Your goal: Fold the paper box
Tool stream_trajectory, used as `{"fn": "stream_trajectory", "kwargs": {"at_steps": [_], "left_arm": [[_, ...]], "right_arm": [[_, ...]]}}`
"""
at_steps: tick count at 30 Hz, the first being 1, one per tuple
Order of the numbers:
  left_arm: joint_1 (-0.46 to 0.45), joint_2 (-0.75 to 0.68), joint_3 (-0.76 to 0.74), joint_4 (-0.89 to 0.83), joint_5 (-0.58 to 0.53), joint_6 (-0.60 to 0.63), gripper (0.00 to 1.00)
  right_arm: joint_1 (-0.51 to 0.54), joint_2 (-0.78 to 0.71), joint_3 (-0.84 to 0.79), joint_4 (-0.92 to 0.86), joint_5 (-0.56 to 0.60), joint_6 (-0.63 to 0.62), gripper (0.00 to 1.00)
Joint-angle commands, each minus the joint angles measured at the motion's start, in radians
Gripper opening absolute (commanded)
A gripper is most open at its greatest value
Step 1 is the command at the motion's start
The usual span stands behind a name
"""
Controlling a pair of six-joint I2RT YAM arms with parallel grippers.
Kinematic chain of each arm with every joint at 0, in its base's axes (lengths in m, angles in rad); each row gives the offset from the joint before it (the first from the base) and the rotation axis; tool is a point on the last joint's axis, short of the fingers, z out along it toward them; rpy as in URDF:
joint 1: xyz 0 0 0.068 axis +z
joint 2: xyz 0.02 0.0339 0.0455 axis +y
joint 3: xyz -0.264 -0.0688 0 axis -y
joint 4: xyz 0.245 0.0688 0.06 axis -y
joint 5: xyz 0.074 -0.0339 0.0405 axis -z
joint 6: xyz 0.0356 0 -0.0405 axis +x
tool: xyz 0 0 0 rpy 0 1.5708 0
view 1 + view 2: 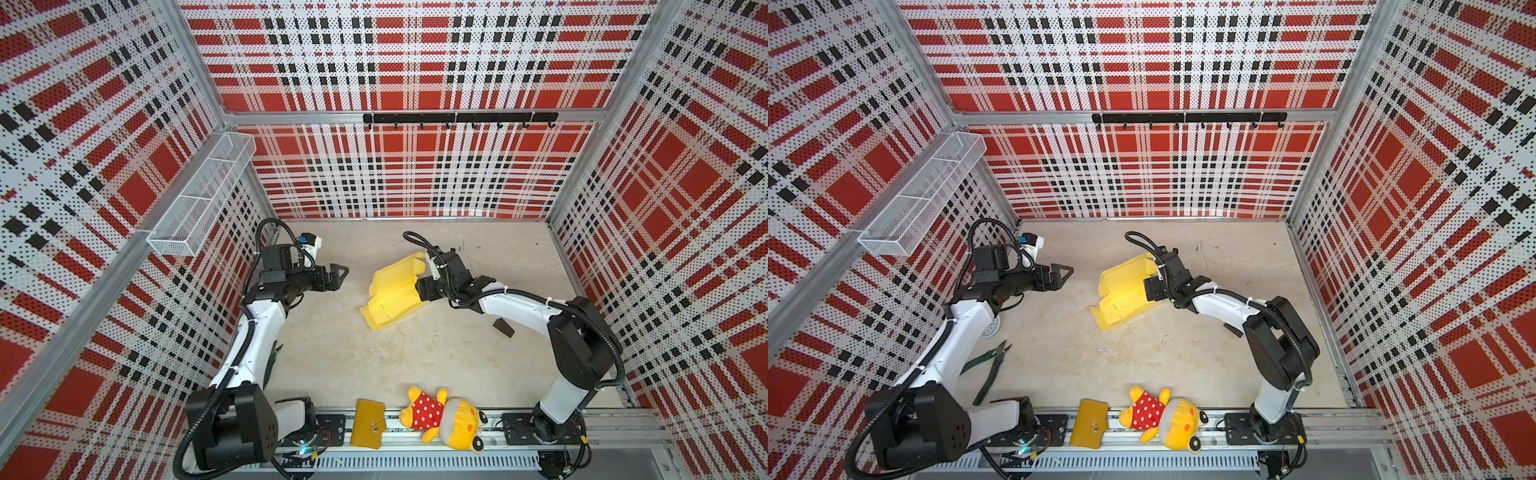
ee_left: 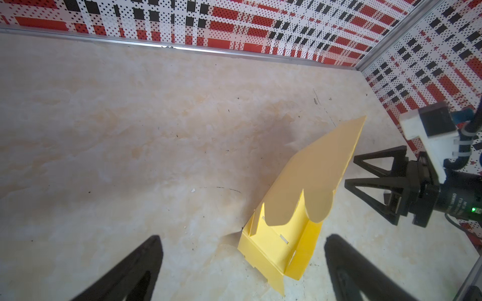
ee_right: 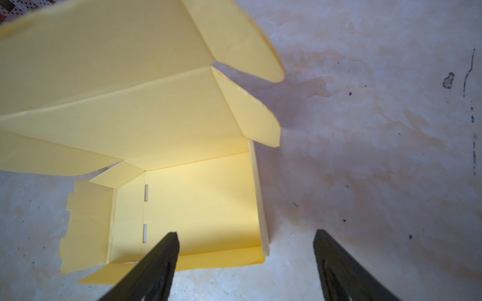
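The paper box (image 1: pixel 392 297) lay on the desk (image 1: pixel 374 361), by my judgement about half made. In the right wrist view its base sat flat with one side wall (image 3: pixel 258 198) upright. The opposite tabbed panel (image 3: pixel 88 221) lay spread on the desk, not yet rolled into the slots. The lid panel (image 3: pixel 104 65) with its rounded ear flaps stood raised and unclosed. That second wall, the tucking and the lid remained to be done.

The right claw (image 2: pixel 352 170) was at the box, its fingers apart and clamped on nothing, one over the base and one outside the upright wall. The left claw (image 1: pixel 338 276) hung near the box on its other side, fingers wide apart and empty.

Well apart from the box, by the arms' bases, lay a mustard wallet (image 1: pixel 368 424) and a plush toy (image 1: pixel 440 415). Green pliers (image 1: pixel 992 365) lay beyond the left arm, and a dark wedge (image 1: pixel 503 327) under the right. None of them crowded the box. The raised lid seemed the likeliest obstacle to reaching the flat panel.
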Motion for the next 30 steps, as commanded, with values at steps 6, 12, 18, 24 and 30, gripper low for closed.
{"fn": "stream_trajectory", "kwargs": {"at_steps": [6,12,18,24,30], "left_arm": [[0.069,0.045,0.092,-0.092,0.056,0.102,1.00],[0.040,0.060,0.089,-0.093,0.008,0.167,0.99],[0.037,0.035,0.046,-0.031,0.013,0.124,0.99],[0.036,-0.043,0.011,-0.040,0.028,0.099,0.99],[0.023,-0.100,0.008,-0.046,0.015,0.083,0.99]], "right_arm": [[-0.017,0.024,-0.039,0.046,-0.051,0.026,0.84],[-0.016,-0.001,-0.056,0.006,-0.055,0.000,0.82],[-0.018,-0.001,-0.049,-0.013,-0.061,-0.054,0.80],[-0.015,0.006,-0.052,0.021,-0.037,-0.011,0.71],[-0.013,0.109,0.057,-0.007,-0.053,-0.005,0.62]]}}
